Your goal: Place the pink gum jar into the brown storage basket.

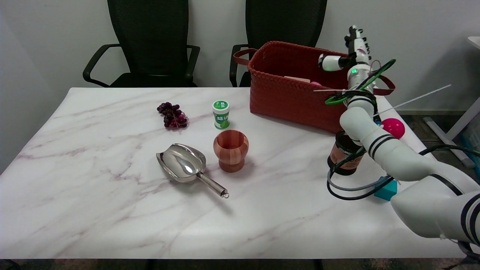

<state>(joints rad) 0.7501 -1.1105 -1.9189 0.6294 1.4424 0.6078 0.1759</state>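
Note:
The brown woven storage basket [285, 98] stands at the back right of the marble table. Only a small part of the pink gum jar [316, 83] shows inside it, near the right side, below the rim. My right hand [350, 56] hovers above the basket's right rim, apart from the jar. It holds nothing: one finger points left and the others point up. The right arm reaches in from the lower right.
A green gum jar [221, 114], purple grapes [172, 115], a wooden cup [231, 150] and a metal scoop [185, 165] sit mid-table. A dark jar [342, 153], a pink ball [393, 127] and a teal block [386, 189] lie near my arm. Two black chairs stand behind.

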